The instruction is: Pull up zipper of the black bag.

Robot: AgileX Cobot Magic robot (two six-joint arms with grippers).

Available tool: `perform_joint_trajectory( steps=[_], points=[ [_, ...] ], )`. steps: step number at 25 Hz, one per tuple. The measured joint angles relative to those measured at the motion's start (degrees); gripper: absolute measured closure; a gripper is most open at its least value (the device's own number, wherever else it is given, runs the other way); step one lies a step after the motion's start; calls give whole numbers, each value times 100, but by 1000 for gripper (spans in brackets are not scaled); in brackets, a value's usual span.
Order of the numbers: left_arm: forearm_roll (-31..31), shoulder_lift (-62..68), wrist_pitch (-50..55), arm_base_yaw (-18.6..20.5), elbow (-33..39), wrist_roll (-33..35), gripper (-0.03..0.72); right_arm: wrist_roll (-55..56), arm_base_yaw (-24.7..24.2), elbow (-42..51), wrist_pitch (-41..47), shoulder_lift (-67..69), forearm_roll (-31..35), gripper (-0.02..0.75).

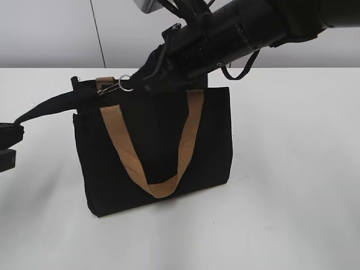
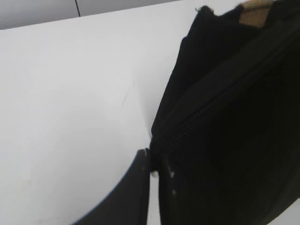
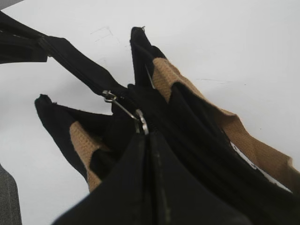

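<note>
Pull step: right gripper [image 3: 146,133] pinched tight on zipper [image 1: 117,86] ring; left gripper [image 2: 152,164] pinched holding black bag [image 1: 152,140] tail. Next: steady pull along track.
</note>
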Motion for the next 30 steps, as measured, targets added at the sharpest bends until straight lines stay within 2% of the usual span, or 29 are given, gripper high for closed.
perform_joint_trajectory(
  steps=[13,19,30],
  points=[
    [-6,-648,22,0,0,0,678,4,0,0,0,0,17,738],
    [-6,-1372,41,0,0,13,678,4,0,0,38,0,110,738],
    [-12,-1553,233,0,0,18,678,4,6,0,38,0,117,738]
  ],
)
